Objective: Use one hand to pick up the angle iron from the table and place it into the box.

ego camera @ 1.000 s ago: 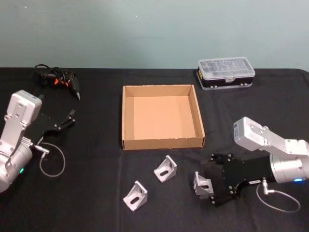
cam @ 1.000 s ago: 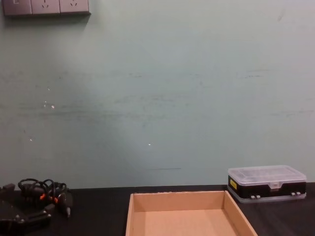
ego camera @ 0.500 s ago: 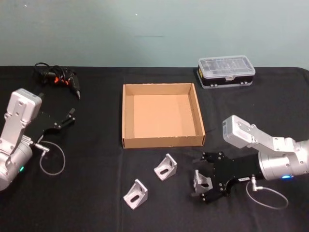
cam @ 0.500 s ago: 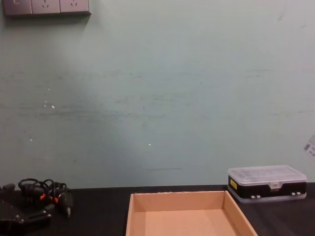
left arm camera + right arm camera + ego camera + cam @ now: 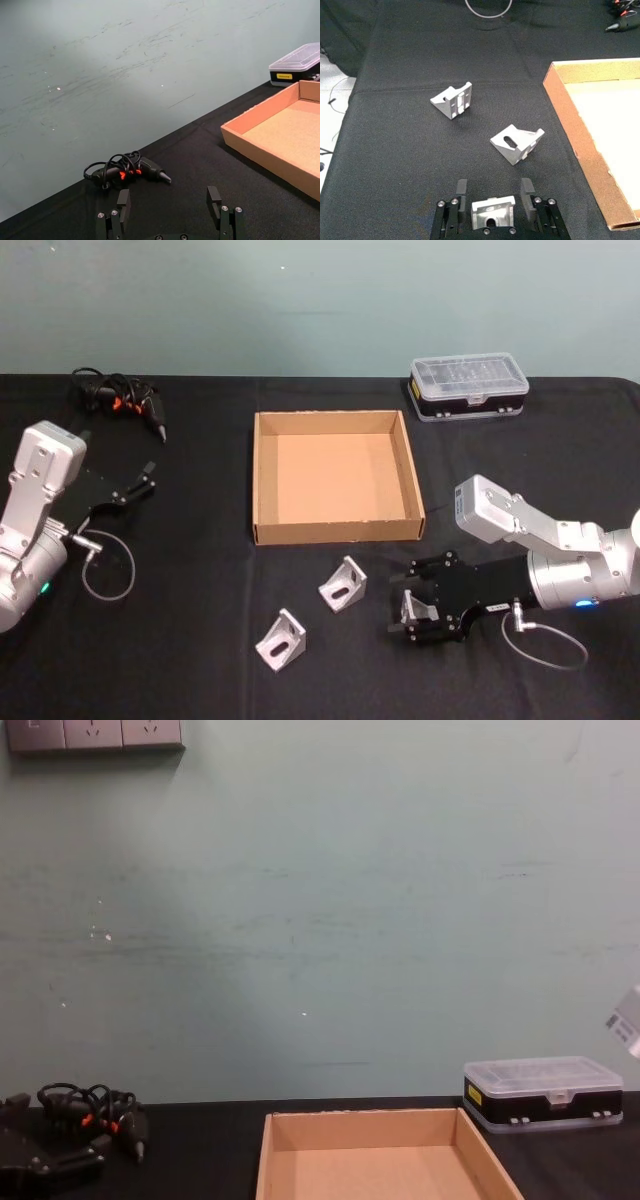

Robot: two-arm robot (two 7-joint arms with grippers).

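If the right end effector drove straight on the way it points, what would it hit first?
The angle iron between the right end effector's open fingers, already in the gap. Beyond it, probably the middle angle iron, though that sits slightly off the line.

Bkgd: pale green wall, matte, w/ scuffs, faint streaks & a few white specks. Row of grey socket plates at 11 o'clock in chest view. Worktop under black cloth, runs back to wall. Right wrist view: pale floor at 9 o'clock, thin cables on it. Light soft, even.
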